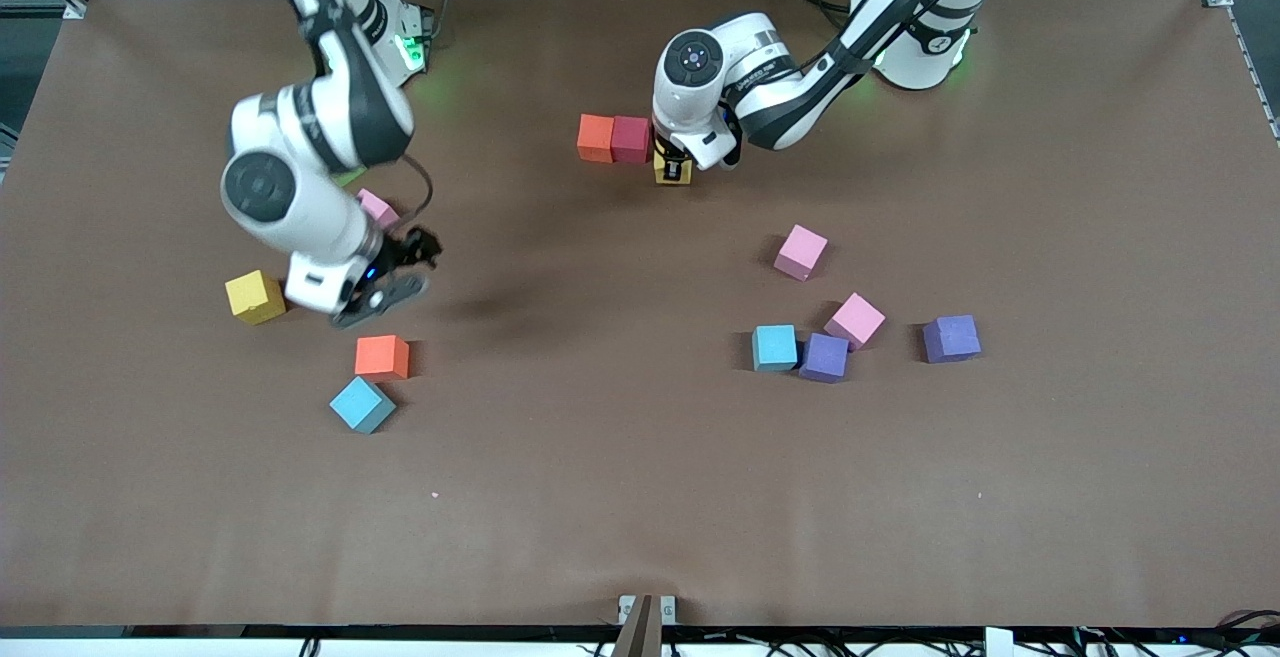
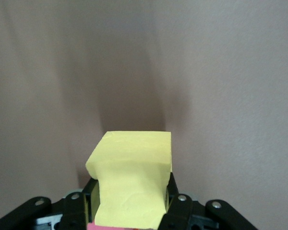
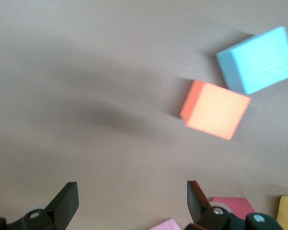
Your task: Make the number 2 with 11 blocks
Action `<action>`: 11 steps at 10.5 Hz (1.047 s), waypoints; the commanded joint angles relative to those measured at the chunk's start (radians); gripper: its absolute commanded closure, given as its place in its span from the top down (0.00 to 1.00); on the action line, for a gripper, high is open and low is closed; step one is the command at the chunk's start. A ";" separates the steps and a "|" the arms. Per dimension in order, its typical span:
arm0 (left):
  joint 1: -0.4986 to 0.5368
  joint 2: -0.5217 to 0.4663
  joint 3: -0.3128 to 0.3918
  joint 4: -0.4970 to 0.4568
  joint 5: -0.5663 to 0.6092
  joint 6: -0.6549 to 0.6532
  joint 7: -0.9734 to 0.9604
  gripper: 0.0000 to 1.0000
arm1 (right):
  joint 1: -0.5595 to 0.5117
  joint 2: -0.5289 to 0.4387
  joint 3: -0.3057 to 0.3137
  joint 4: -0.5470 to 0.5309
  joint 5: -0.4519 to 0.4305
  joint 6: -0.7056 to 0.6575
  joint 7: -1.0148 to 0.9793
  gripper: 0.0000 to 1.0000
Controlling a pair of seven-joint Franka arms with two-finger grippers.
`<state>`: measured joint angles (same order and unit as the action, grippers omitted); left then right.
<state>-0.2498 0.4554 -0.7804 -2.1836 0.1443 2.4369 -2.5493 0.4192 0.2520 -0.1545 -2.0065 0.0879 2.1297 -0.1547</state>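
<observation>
An orange block (image 1: 596,137) and a red block (image 1: 631,139) sit side by side in a row near the robots' bases. My left gripper (image 1: 675,169) is shut on a yellow block (image 1: 672,175), low beside the red one. In the left wrist view the yellow block (image 2: 132,177) fills the space between the fingers (image 2: 175,211). My right gripper (image 1: 400,272) hangs open and holds nothing, over the table between a pink block (image 1: 377,207) and an orange block (image 1: 382,357). The right wrist view shows that orange block (image 3: 215,109) and a blue block (image 3: 258,59).
Loose near the right arm's end lie a yellow block (image 1: 255,297) and a blue block (image 1: 362,404). Toward the left arm's end lie two pink blocks (image 1: 801,252) (image 1: 855,320), a blue block (image 1: 775,347) and two purple blocks (image 1: 825,357) (image 1: 951,338).
</observation>
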 commanded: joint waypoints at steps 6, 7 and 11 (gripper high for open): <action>-0.009 0.019 -0.007 -0.027 0.015 0.076 -0.062 0.00 | -0.140 0.219 0.018 0.111 -0.004 0.145 0.081 1.00; -0.016 0.020 -0.007 -0.027 0.015 0.079 -0.062 0.00 | -0.146 0.237 0.018 0.114 -0.007 0.171 0.073 1.00; -0.019 0.026 -0.010 -0.034 0.017 0.079 -0.062 0.00 | -0.149 0.285 0.021 0.143 0.025 0.207 0.084 1.00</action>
<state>-0.2679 0.4818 -0.7815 -2.2072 0.1443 2.4957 -2.5799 0.2854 0.5127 -0.1486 -1.8970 0.0965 2.3415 -0.0850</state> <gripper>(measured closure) 0.445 0.000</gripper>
